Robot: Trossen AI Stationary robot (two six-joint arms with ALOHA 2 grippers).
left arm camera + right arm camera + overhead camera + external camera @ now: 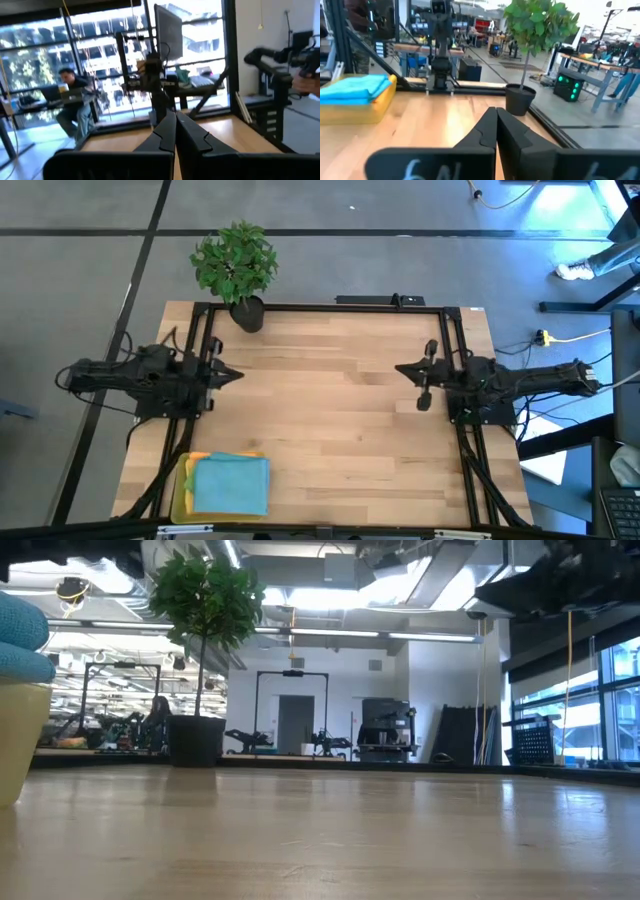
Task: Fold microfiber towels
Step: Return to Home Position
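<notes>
Microfiber towels point(231, 483) are stacked folded in the yellow tray point(178, 498) at the near-left corner of the wooden table point(340, 410), with a teal-blue one on top. The left gripper point(232, 374) sits at the left edge and the right gripper point(403, 368) at the right edge, both clenched on nothing. A potted plant point(235, 262) stands far left.

Robotics lab — test rigs point(292, 673), exposed ceiling ducts point(330, 565).
</notes>
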